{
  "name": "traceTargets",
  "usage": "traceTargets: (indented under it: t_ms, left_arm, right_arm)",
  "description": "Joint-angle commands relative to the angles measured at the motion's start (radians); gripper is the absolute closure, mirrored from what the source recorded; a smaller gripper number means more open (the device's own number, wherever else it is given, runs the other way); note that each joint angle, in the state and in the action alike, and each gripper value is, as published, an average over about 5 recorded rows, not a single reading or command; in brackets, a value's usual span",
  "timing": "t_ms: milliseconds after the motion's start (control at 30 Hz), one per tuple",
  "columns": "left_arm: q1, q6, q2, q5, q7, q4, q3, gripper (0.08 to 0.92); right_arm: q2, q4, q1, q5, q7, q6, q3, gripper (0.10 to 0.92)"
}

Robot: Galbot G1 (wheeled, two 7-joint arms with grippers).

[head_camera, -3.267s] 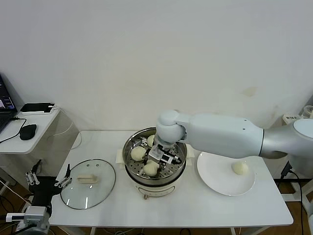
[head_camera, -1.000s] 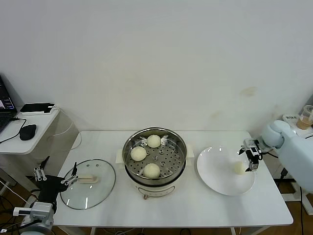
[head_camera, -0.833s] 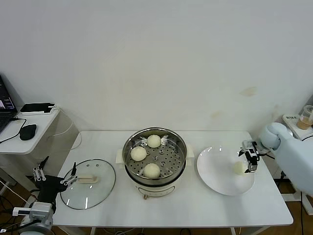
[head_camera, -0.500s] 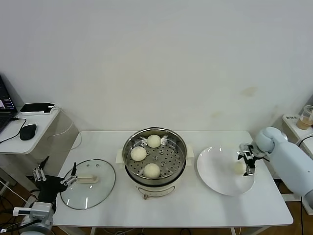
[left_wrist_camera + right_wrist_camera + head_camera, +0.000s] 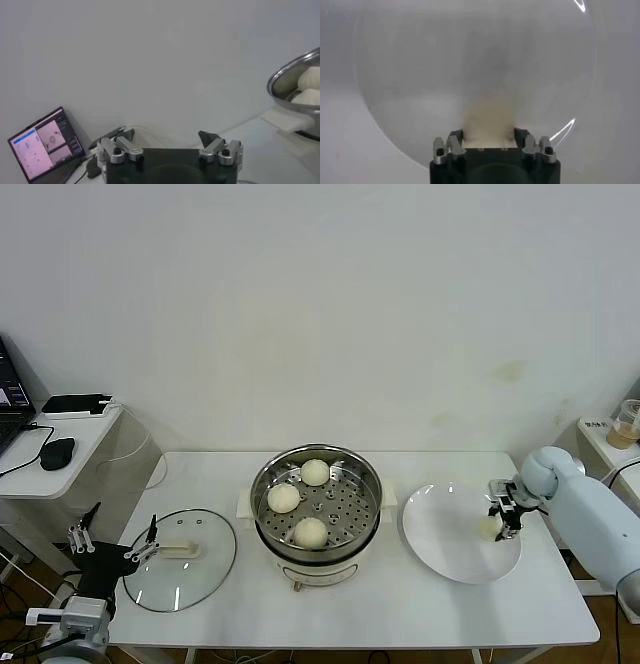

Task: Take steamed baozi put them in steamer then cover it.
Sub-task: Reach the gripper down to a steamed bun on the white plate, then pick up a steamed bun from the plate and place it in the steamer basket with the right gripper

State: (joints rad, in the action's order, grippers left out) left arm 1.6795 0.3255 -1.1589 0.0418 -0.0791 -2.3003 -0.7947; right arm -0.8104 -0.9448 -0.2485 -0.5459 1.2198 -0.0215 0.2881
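The right tool (image 5: 503, 521) is down over the white plate (image 5: 440, 549) and pinched on the last baozi (image 5: 489, 528), which sits between its fingers at the plate's outer side; in the right wrist view the bun (image 5: 487, 120) shows as a pale mound right at the tool's fingertips (image 5: 455, 142), with the plate's rim (image 5: 580, 100) curving beyond it; the bun is soft and smooth, so too hard a squeeze would likely dent or tear it, and too light a one could let it roll free as it lifts; only part of the bun shows between the fingers, so how centred the hold is cannot be told, and an off-centre pinch might squirt it sideways onto the plate or the counter (image 5: 500, 604); the steamer (image 5: 316, 502) stands well apart from this tool, past the plate's far rim, with three baozi (image 5: 311, 531) already on its tray, and a low carry could knock the pot's raised wall or drop the bun onto one of those; the left tool (image 5: 170, 150) waits spread wide and empty, off the counter's edge just beside the cover (image 5: 180, 558), whose handle (image 5: 174, 551) points toward it; the lid is glass, so a slipped hold on that handle later could chip it.
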Motion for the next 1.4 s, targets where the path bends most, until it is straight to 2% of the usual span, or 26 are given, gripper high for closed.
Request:
traceTargets:
  t_ms: [33,267,500,667,800,967,1400]
  left_arm:
    - [0.000,0.000,0.000,-0.001,0.001,-0.003,-0.001,0.177]
    - [0.000,0.000,0.005,-0.003,0.001,-0.012,-0.004,0.177]
    - [-0.010,-0.001,0.007,-0.003,0.000,-0.008,0.005,0.177]
    - [-0.015,-0.002,0.009,-0.003,0.000,-0.007,0.009,0.177]
    - [-0.023,-0.002,0.010,-0.003,0.000,-0.001,0.013,0.177]
    - [-0.029,-0.001,0.001,0.001,-0.001,0.001,0.028,0.177]
    - [-0.023,-0.002,-0.006,0.000,-0.001,0.002,0.010,0.177]
  right_arm:
    - [-0.002,-0.001,0.009,0.013,0.011,0.000,0.006,0.447]
    - [0.080,-0.134,0.068,0.113,0.041,-0.037,0.082,0.455]
    - [0.207,-0.330,0.282,0.310,0.055,-0.134,0.283,0.456]
    - [0.237,-0.438,0.519,0.475,0.046,-0.214,0.483,0.449]
    - [0.193,-0.507,0.723,0.610,0.011,-0.262,0.652,0.448]
    - [0.059,-0.553,0.887,0.755,-0.060,-0.334,0.786,0.448]
    - [-0.150,-0.586,0.823,0.960,-0.242,-0.553,0.872,0.438]
